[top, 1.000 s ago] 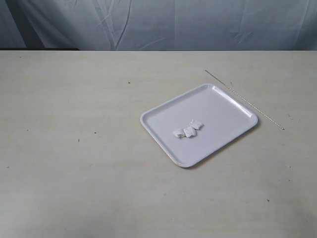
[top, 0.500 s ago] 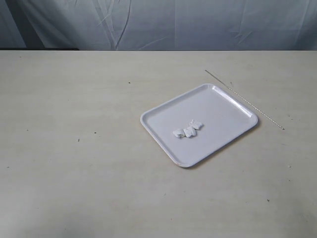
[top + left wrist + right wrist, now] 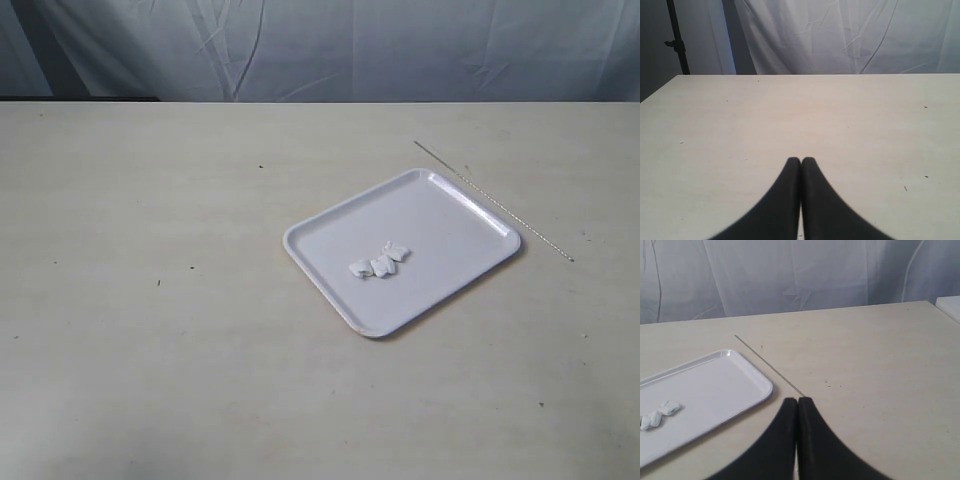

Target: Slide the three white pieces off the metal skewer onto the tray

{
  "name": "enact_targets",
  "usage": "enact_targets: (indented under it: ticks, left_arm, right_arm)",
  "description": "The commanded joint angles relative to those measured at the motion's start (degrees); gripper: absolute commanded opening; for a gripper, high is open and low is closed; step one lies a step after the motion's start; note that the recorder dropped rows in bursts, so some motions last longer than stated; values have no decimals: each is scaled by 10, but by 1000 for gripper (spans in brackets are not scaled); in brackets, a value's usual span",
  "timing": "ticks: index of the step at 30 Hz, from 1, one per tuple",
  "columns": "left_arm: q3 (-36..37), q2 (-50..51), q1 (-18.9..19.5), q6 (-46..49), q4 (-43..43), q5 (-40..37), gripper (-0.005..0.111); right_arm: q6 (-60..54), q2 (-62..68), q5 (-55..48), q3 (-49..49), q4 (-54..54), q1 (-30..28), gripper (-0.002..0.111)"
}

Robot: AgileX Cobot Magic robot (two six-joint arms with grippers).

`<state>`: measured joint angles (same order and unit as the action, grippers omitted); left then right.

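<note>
Cropped, covered and unresolved parts

In the right wrist view the tray (image 3: pixel 767 387) is cropped by the picture's edge, and the near end of the metal skewer (image 3: pixel 767 363) is covered by the tip of the right gripper (image 3: pixel 798 401). The right gripper and the left gripper (image 3: pixel 801 161) are shown only as dark, blurred fingers cut off at the frame. In the exterior view the three white pieces (image 3: pixel 380 262) are too small for their outlines to be separated, and the tabletop (image 3: pixel 150 300) is cut off at both sides and the near edge.
</note>
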<state>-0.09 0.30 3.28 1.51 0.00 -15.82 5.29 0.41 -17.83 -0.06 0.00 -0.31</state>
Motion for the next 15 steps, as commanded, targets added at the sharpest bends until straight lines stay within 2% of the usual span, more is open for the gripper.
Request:
enact_targets:
  ticks: [1,15]
  left_arm:
    - [1,-3,2,0,-6,6,0]
    - [1,-3,2,0,-4,6,0]
  right_arm:
    - [17,-4,6,1,-8,-3,-1]
    - [17,-4,4,1,-11,-3,-1]
